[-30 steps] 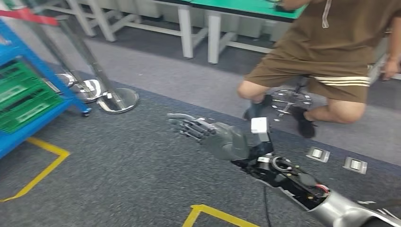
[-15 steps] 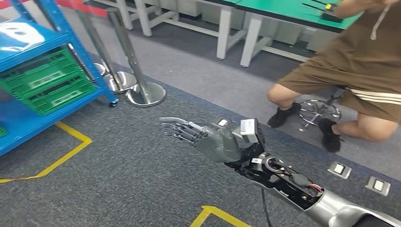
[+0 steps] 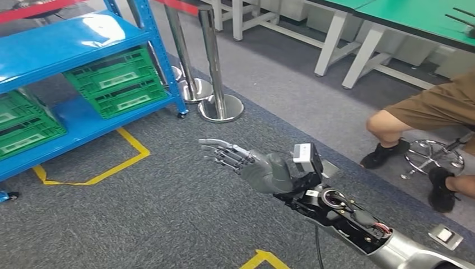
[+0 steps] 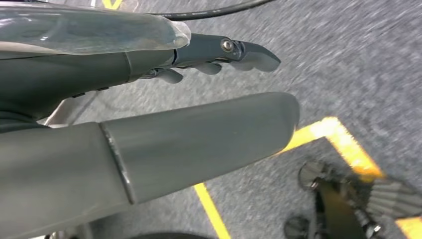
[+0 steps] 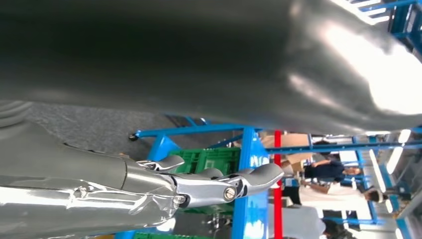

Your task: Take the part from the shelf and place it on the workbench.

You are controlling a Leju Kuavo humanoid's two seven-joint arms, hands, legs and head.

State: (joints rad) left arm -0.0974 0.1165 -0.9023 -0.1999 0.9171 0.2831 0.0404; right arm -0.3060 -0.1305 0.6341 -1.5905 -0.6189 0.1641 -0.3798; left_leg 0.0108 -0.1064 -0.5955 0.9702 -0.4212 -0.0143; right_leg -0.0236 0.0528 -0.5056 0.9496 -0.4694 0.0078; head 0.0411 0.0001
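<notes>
Blue steel makes up the shelf (image 3: 73, 42), which stands at the far left of the head view and serves here as the landmark. On its lower tier sit two stacks of green crates (image 3: 115, 78), one further along than the other; their slatted sides hide whatever lies inside, so the part itself cannot be made out, and I can only judge that it waits in or near those crates. The right hand (image 3: 246, 162) is stretched out over the grey carpet, well apart from the shelf and on the side of it nearer the robot, fingers spread flat and holding nothing. From the right wrist view the same hand (image 5: 199, 186) points toward the blue frame and a green crate beyond its fingertips. The left hand (image 4: 164, 104) hangs above the carpet near a yellow floor line (image 4: 323, 134); its fingers look loosely extended around nothing.

Two chrome stanchion posts (image 3: 215, 73) stand just past the shelf's near corner, between it and the green-topped workbench (image 3: 414, 22), which lies far off on the opposite side. A seated person's leg (image 3: 414, 120) shows below that bench.

As a judgement only: a part kept in such crates is probably rigid and fairly light, perhaps smooth-faced, so a grasp across its firm flanks would suit better than a pinch at an edge.
</notes>
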